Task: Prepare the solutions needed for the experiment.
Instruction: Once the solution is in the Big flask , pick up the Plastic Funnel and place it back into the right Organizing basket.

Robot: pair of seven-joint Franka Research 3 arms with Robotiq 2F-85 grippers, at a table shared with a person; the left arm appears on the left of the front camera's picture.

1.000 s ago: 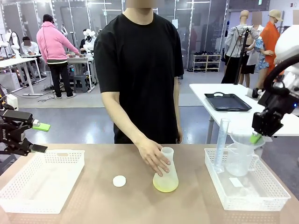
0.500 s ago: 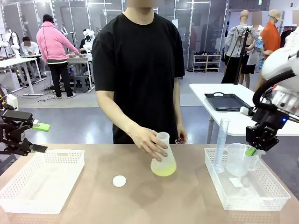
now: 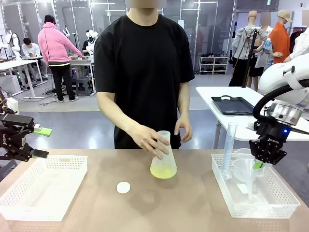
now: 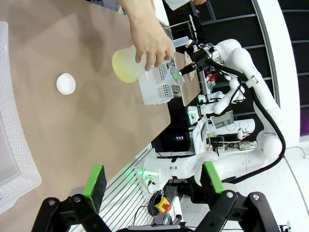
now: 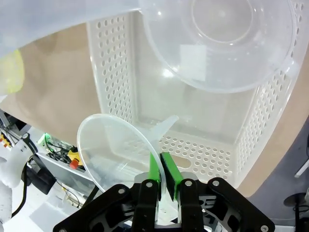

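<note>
Brown tabletop [image 3: 96,203], glass-walled room behind; left pincer [image 3: 42,142] agape, empty; right pincer [image 3: 259,165] pinching funnel [image 3: 243,170] rim.

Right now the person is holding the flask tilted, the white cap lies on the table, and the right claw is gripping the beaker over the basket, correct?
Not quite. The right claw is shut on the rim of the clear funnel, not the beaker. The beaker sits apart from the claw, down in the basket, as the right wrist view shows. The rest holds.
</note>
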